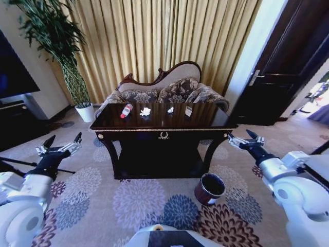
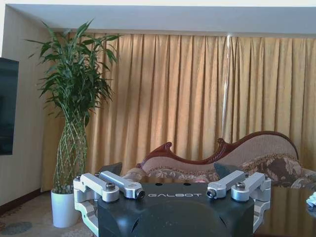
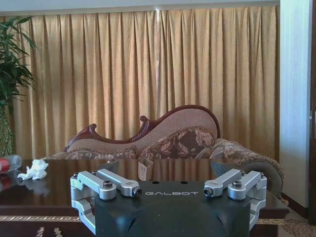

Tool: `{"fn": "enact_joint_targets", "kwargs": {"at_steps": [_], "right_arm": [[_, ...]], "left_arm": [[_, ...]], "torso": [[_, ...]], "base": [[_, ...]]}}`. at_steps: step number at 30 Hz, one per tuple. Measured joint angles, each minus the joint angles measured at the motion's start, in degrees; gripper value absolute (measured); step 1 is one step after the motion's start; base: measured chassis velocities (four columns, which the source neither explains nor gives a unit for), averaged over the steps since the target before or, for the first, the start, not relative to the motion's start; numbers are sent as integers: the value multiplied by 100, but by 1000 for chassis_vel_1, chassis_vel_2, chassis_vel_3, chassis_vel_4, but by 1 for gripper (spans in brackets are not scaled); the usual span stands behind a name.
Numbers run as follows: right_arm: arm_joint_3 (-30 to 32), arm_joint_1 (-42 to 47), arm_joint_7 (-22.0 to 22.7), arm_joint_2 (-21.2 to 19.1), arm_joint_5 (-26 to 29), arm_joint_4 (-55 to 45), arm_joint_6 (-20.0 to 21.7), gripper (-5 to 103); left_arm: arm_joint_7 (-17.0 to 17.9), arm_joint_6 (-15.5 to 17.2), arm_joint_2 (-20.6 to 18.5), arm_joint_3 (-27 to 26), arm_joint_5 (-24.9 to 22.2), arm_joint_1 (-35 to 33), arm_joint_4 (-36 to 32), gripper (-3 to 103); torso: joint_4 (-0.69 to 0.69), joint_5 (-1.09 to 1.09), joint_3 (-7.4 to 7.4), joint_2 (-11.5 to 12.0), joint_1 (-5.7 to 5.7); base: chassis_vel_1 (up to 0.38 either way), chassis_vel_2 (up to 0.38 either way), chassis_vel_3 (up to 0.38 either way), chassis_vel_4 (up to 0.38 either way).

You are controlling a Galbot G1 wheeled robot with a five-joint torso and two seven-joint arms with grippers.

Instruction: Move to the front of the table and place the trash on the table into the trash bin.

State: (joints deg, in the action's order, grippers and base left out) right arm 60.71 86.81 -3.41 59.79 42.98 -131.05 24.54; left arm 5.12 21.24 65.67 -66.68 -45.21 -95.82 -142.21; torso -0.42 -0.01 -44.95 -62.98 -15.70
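Observation:
The long dark table stands straight ahead, in front of a sofa. On its top lie the trash: a clear bottle with a red cap, two crumpled white wads and a small pale wrapper. The round reddish-brown trash bin sits on the carpet by the table's front right leg. My left gripper is open and empty, short of the table's left end. Off the right end, my right gripper is also open and empty. The right wrist view shows the bottle and a wad on the table.
A patterned sofa backs the table, with gold curtains behind. A tall plant in a white pot stands at the back left, near a black TV stand. A dark door is at the right. Flowered carpet lies open before the table.

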Motion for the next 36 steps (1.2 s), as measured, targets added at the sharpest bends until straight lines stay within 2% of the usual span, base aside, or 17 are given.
{"fn": "enact_joint_targets", "kwargs": {"at_steps": [14, 24, 28, 34, 36], "right_arm": [[-30, -91, -6, -47, 0, 74, 0, 100], [-37, -78, -8, -75, -28, 66, -1, 100], [-127, -139, -9, -67, -135, 132, -40, 100], [-310, -289, -11, -200, -148, 292, -185, 100], [-408, -413, -7, -374, -39, 454, 0, 100]], "left_arm": [[2, -5, 47, 12, 6, -50, -34, 100], [3, -11, -61, 75, 4, 4, 23, 100], [6, -114, -54, 84, 3, -31, 28, 100], [8, -143, -48, 142, 7, -64, 29, 100], [13, -145, -61, 138, 8, -67, 42, 100]], "torso": [[0, 0, 0, 0, 0], [-1, -1, 0, 0, 0], [1, 1, 0, 0, -1], [0, -1, -1, 2, -3], [-2, 1, 1, -1, 2]], "base": [[-176, 170, 185, -167], [-166, 164, 183, -174], [-132, 139, 145, -155], [-21, 28, 31, -19], [0, 0, 0, 0]]}}
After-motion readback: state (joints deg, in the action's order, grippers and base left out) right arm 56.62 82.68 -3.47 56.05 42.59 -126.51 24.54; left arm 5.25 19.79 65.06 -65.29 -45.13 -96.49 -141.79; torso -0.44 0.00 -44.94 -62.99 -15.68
